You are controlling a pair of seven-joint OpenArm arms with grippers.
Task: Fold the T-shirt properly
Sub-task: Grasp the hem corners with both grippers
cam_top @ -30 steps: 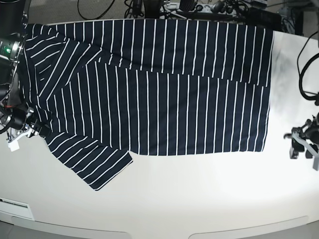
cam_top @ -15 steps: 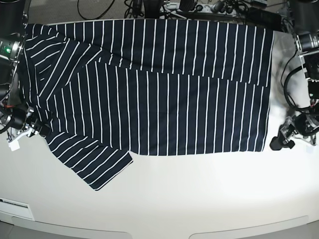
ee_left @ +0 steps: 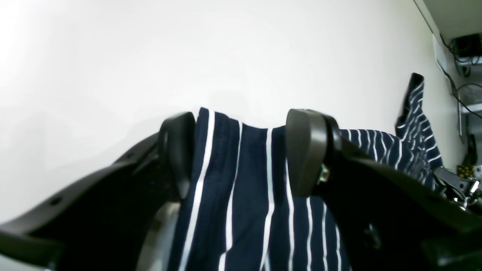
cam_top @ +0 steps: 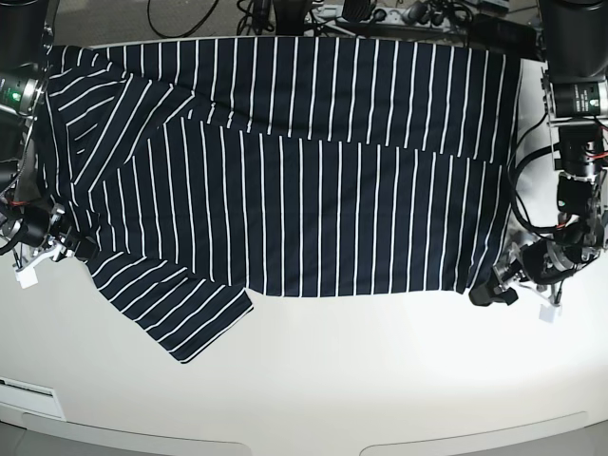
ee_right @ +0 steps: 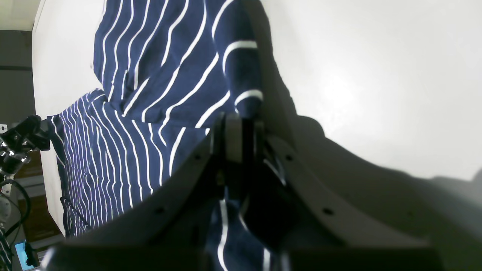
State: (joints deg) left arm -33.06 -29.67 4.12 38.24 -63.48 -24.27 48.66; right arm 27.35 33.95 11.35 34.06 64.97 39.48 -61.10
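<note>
On the smooth, glossy white table [cam_top: 380,380], edged behind by tangled cables [cam_top: 332,11], the right gripper [cam_top: 68,245] is clamped on the soft, dark navy, thin-white-striped T-shirt [cam_top: 313,180] lying flat, while the left gripper [cam_top: 489,290] straddles its hem corner, jaws wide apart.

White table [cam_top: 380,380], striped shirt [cam_top: 313,190] spread across the far half.

Smooth, glossy top with a rounded near edge, bare and brightly lit along the front. Lying flat on it, a dark navy shirt with thin white stripes, reaching the far edge, body folded over itself along a lengthwise crease. One sleeve [cam_top: 180,309] angled out toward the front on the base view's left. Hem corner [ee_left: 233,158] resting on the table at the base view's right.
</note>
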